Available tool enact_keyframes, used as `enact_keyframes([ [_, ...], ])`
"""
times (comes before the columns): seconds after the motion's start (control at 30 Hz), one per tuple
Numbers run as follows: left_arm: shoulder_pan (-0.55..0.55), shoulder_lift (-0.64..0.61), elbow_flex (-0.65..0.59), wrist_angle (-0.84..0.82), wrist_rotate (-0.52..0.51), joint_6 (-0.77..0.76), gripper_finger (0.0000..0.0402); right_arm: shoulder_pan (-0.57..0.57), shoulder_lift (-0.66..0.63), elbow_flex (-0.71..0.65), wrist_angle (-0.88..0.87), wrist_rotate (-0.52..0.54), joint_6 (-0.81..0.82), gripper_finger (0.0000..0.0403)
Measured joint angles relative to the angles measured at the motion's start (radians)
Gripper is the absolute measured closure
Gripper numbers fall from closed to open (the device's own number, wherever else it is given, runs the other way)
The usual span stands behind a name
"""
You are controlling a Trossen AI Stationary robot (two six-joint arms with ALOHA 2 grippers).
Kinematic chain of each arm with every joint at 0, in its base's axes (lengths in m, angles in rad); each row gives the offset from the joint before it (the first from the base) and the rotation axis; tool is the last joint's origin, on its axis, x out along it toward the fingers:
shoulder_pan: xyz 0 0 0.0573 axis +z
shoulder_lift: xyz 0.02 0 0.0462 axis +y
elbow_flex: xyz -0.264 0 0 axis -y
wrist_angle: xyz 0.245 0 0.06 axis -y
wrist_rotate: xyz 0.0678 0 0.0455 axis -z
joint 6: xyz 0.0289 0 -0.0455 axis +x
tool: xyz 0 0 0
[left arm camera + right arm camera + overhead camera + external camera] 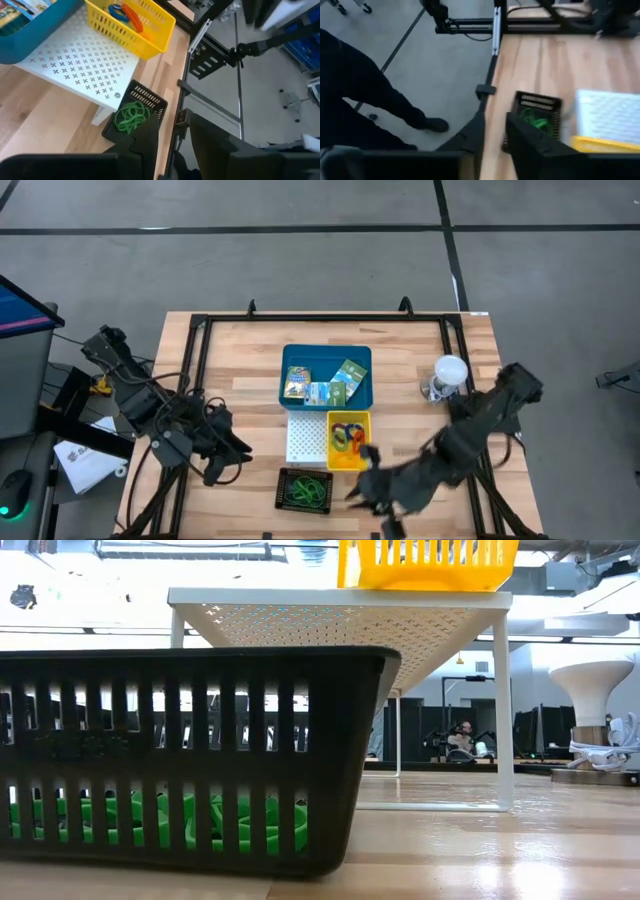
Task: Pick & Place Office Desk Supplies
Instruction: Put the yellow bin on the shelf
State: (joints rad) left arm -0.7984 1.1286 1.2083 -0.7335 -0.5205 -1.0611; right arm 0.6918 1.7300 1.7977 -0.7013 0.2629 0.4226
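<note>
A black slatted basket (pixel 305 490) (pixel 180 760) near the table's near edge holds green rubber bands (pixel 131 116) (pixel 536 120). A yellow basket (pixel 349 440) (pixel 131 25) with orange, blue and yellow bands stands on a white perforated board (pixel 306 438). Behind it, a blue bin (pixel 325 375) holds printed packets. My left gripper (pixel 238 460) (pixel 172 147) is open and empty, left of the black basket. My right gripper (pixel 358 488) (pixel 492 142) is nearly closed and empty, just right of that basket and near the yellow one.
A white round bulb-like object (pixel 450 375) (pixel 600 690) stands near the table's right edge. A black metal frame (pixel 330 317) runs around the tabletop. In the right wrist view a person's dark leg and shoe (pixel 380 100) stand on the floor beyond the table's near edge.
</note>
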Motion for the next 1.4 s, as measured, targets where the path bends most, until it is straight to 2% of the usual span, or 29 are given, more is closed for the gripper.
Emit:
enact_keyframes([
  [0.13, -0.004, 0.0, 0.0, -0.01, -0.001, 0.006, 0.0295, 0.018, 0.119, -0.001, 0.076, 0.003, 0.091, 0.0393],
  [0.27, -0.025, 0.0, 0.0, -0.011, -0.002, 0.014, 0.0295, 0.012, 0.192, -0.001, 0.12, 0.06, 0.194, 0.0398],
  [0.4, -0.041, 0.0, 0.0, -0.011, -0.002, 0.015, 0.0295, -0.003, 0.232, -0.001, 0.087, 0.133, 0.285, 0.04],
  [0.63, -0.067, 0.0, 0.0, -0.011, -0.016, 0.018, 0.0295, -0.005, 0.234, -0.001, -0.098, 0.208, 0.388, 0.0402],
  [1.4, -0.066, -0.001, 0.0, -0.011, -0.061, 0.034, 0.0295, -0.068, 0.231, 0.0, -0.285, 0.265, 0.392, 0.0403],
])
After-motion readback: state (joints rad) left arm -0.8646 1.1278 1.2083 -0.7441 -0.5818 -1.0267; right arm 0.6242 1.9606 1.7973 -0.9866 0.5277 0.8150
